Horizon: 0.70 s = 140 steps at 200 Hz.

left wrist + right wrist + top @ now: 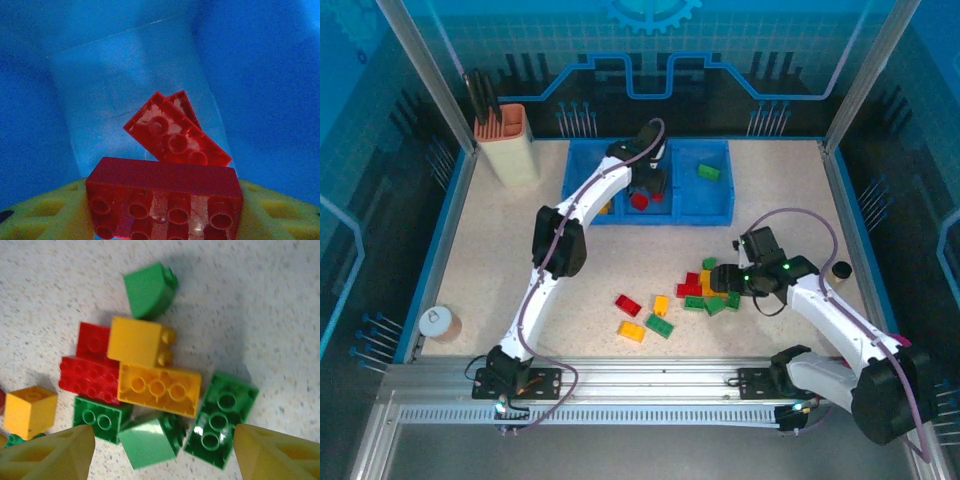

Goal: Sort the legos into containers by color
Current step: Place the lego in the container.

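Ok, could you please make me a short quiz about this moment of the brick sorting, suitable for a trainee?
1. True or false: the green brick in the blue tray lies in its right-hand compartment.
2. What colour is the brick that the left gripper grips? A red, B green, C yellow.
3. Which gripper hangs open over the mixed pile of bricks on the table?
Key: 1 true; 2 A; 3 the right gripper.
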Each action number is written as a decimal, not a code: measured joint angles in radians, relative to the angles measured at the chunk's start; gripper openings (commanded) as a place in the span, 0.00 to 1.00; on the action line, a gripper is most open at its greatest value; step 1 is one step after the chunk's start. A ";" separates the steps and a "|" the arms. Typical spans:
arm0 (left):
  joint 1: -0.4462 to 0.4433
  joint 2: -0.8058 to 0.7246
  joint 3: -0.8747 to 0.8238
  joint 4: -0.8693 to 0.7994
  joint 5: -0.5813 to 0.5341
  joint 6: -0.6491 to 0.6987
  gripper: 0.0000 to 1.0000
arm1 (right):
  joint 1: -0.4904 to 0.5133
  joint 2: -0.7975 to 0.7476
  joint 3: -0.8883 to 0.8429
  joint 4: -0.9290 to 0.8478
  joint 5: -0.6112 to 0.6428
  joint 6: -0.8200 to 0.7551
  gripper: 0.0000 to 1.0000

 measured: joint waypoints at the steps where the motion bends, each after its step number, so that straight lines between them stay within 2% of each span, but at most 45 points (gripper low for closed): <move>1: 0.001 0.000 0.001 0.000 0.001 0.000 0.48 | 0.000 -0.001 0.000 -0.002 0.000 0.002 0.75; 30: 0.006 0.003 0.008 0.004 0.009 -0.002 0.51 | 0.000 -0.034 -0.030 -0.040 0.015 0.059 0.74; 72: 0.006 0.003 0.012 0.020 0.032 -0.002 0.60 | 0.000 -0.045 -0.078 -0.064 0.034 0.100 0.74; 140: 0.008 0.003 0.012 0.067 0.106 -0.011 0.73 | -0.002 0.048 -0.081 -0.056 0.074 0.114 0.73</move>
